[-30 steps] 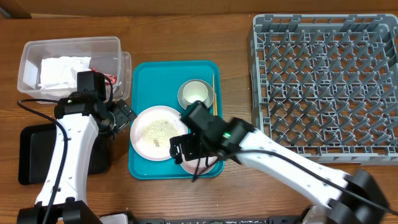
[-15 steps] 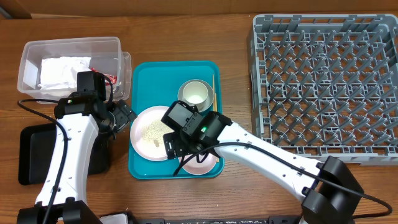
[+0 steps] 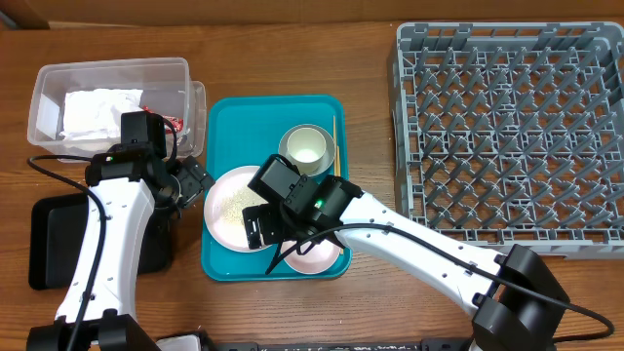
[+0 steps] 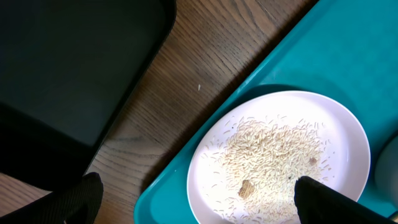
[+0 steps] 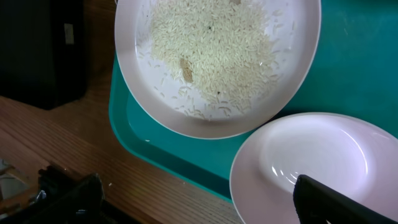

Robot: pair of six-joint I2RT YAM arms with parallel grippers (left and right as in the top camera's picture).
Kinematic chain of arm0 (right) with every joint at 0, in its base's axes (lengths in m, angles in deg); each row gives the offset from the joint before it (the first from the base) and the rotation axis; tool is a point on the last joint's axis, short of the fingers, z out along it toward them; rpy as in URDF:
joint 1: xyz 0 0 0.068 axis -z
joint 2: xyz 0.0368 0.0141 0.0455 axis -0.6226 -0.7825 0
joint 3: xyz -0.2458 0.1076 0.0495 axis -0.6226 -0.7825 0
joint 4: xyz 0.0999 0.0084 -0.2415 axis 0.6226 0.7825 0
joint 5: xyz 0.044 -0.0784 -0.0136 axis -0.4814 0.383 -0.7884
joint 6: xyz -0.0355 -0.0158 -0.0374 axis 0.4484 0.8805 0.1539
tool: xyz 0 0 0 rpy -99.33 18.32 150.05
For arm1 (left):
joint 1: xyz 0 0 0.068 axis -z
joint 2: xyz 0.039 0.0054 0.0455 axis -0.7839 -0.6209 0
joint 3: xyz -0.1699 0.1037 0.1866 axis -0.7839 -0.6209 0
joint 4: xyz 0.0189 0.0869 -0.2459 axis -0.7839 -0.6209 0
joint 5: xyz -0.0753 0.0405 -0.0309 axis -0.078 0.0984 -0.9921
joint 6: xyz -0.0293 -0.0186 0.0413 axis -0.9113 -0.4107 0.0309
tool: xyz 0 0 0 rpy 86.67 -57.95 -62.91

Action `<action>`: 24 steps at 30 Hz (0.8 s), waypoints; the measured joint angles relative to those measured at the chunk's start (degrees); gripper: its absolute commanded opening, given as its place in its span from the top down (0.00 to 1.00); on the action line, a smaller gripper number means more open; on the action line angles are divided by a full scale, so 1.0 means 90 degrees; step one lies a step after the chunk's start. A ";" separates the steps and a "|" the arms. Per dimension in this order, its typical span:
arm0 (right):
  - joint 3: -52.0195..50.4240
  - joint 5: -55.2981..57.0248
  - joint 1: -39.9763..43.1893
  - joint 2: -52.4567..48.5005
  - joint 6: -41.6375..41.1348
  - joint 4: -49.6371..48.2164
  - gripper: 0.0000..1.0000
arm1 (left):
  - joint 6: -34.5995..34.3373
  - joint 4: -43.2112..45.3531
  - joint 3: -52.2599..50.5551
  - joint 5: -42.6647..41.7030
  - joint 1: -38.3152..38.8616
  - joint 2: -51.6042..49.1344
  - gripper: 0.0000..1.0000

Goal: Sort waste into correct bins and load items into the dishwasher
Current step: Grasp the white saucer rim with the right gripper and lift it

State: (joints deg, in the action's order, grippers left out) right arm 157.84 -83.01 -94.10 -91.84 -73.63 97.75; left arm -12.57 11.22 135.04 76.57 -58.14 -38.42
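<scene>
- Dish rack (image 3: 507, 127) stands well apart to the right of the teal tray (image 3: 226, 122). The black tray (image 3: 49, 234) lies just off the teal tray's left side.
- Your large plate (image 3: 229, 200), strewn with rice crumbs (image 4: 273, 152), sits in the teal tray's near-left part. It is round, so no long axis matters.
- Right end effector (image 3: 261, 230), wide and empty, hangs over that plate's near-right rim, beside the small plate (image 5: 311, 168).
- Left end effector (image 3: 198, 180), also wide and empty, hovers at the teal tray's left edge. You would likely find it the handier arm for tipping toward the black tray.
</scene>
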 measured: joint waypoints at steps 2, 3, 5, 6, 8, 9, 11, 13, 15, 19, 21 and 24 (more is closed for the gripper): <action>0.0000 0.0027 0.0000 0.0000 -0.0005 0.0053 0.23 | 0.0000 0.0000 0.0000 0.0000 0.0000 0.0000 0.00; -0.0002 0.0090 -0.0007 -0.0002 -0.0039 0.0148 0.25 | 0.0000 -0.0002 0.0000 0.0000 0.0000 0.0000 0.00; -0.0007 0.0296 -0.0032 -0.0007 -0.0041 0.0389 0.25 | 0.0000 -0.0002 0.0000 0.0000 0.0000 0.0000 0.00; -0.0010 0.0413 -0.0049 -0.0015 -0.0017 0.0527 0.25 | 0.0000 0.0002 0.0002 0.0002 0.0000 0.0000 0.00; -0.0012 0.0576 -0.0104 -0.0046 0.0058 0.0721 0.25 | 0.0000 0.0000 0.0000 0.0000 0.0000 0.0000 0.00; -0.0015 0.0619 -0.0155 -0.0070 0.0189 0.0794 0.25 | 0.0000 0.0000 0.0002 0.0000 0.0000 0.0000 0.00; -0.0017 0.0651 -0.0272 -0.0092 0.0517 0.0908 0.25 | 0.0000 0.0002 0.0000 0.0002 0.0000 0.0000 0.00; -0.0019 0.0668 -0.0440 -0.0095 0.0857 0.1030 0.25 | 0.0000 -0.0002 0.0000 0.0000 0.0000 0.0000 0.00; -0.0019 0.0668 -0.0617 -0.0095 0.1156 0.1100 0.25 | 0.0000 0.0000 0.0000 0.0000 0.0000 0.0000 0.00; -0.0019 0.0726 -0.0916 -0.0107 0.1574 0.1285 0.27 | 0.0000 0.0000 0.0000 0.0000 0.0000 0.0000 0.00; -0.0019 0.0780 -0.0954 -0.0151 0.1681 0.1379 0.31 | 0.0000 0.0000 0.0002 0.0000 0.0000 0.0000 0.00; -0.0019 0.0867 -0.0950 -0.0321 0.1783 0.1440 0.36 | 0.0000 0.0000 0.0002 0.0000 0.0000 0.0000 0.00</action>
State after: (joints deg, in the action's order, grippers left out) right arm 157.66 -75.21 -102.65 -94.72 -57.59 110.71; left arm -12.57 11.22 135.06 76.57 -58.14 -38.42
